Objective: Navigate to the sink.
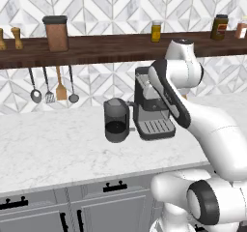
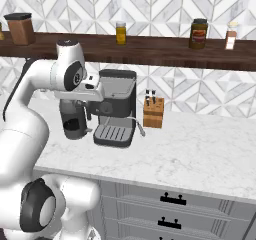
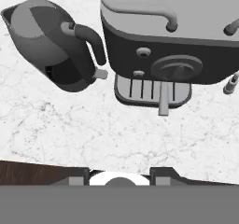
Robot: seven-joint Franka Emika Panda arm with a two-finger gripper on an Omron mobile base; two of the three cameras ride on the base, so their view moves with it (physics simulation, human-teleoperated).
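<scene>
The sink is out of view. My arm is folded up over a white marble counter [image 1: 53, 149], with the hand held above a dark espresso machine [image 1: 153, 108] and a dark grey kettle [image 1: 116, 121]. In the hand view my gripper [image 3: 120, 174] looks down on that machine [image 3: 172, 41] and the kettle [image 3: 51, 43]. Its two fingertips [image 3: 78, 175] stand wide apart with nothing between them, so it is open.
A dark wooden shelf [image 1: 111, 47] with jars runs along the tiled wall, and utensils [image 1: 53, 86] hang under it. A wooden knife block [image 2: 153, 113] stands right of the espresso machine [image 2: 116, 109]. Grey drawers [image 2: 170, 209] sit below the counter.
</scene>
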